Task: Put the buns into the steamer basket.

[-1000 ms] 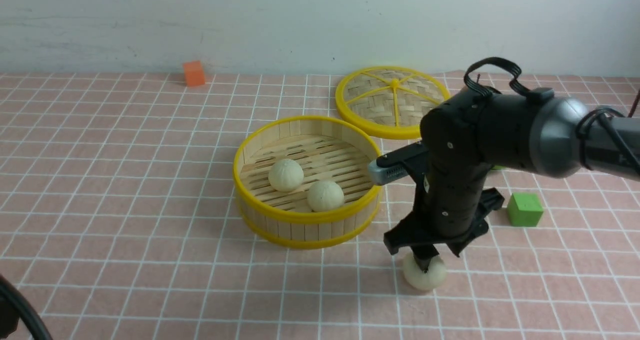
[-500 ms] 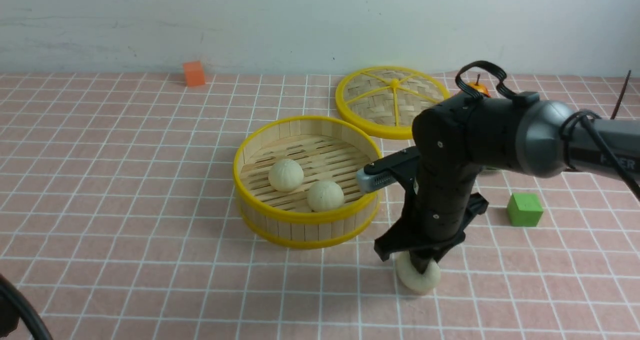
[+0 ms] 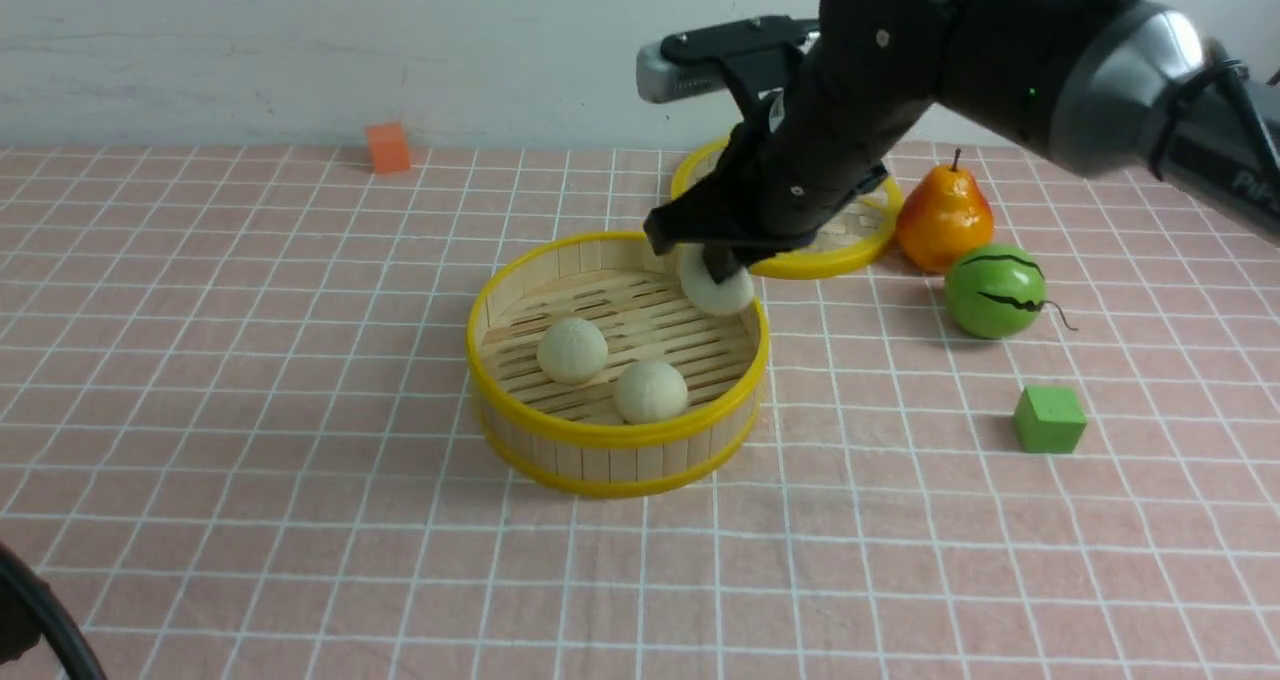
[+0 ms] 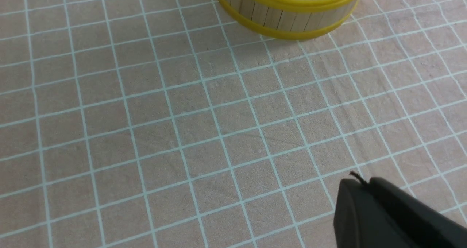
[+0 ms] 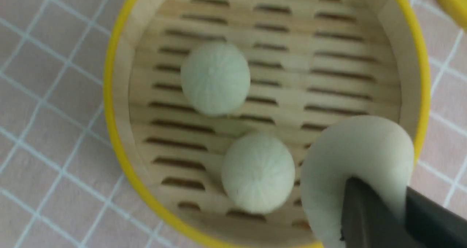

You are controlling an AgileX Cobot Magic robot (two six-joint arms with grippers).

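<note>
Buns: first bun [image 3: 572, 350] and second bun [image 3: 651, 392] lie apart on the slatted floor of the steamer basket [image 3: 615, 438]. Third bun [image 3: 715, 285] hangs in the air, pinched in the right claw [image 3: 722, 265], which is clamped narrow enough that the soft dough looks squashed. It sits over the basket's far right edge, close above the rim, not over the centre. Left claw [image 4: 355, 189] is closed and empty, high over the bare counter [image 3: 250, 410], well away.

Risks, as I judge them:
- Let go here, the bun may clip the yellow rim and roll off toward the woven lid [image 3: 860, 235].
- A deep pinch may make the dough cling to one finger.
- It may drop onto the second bun and bounce.
</note>
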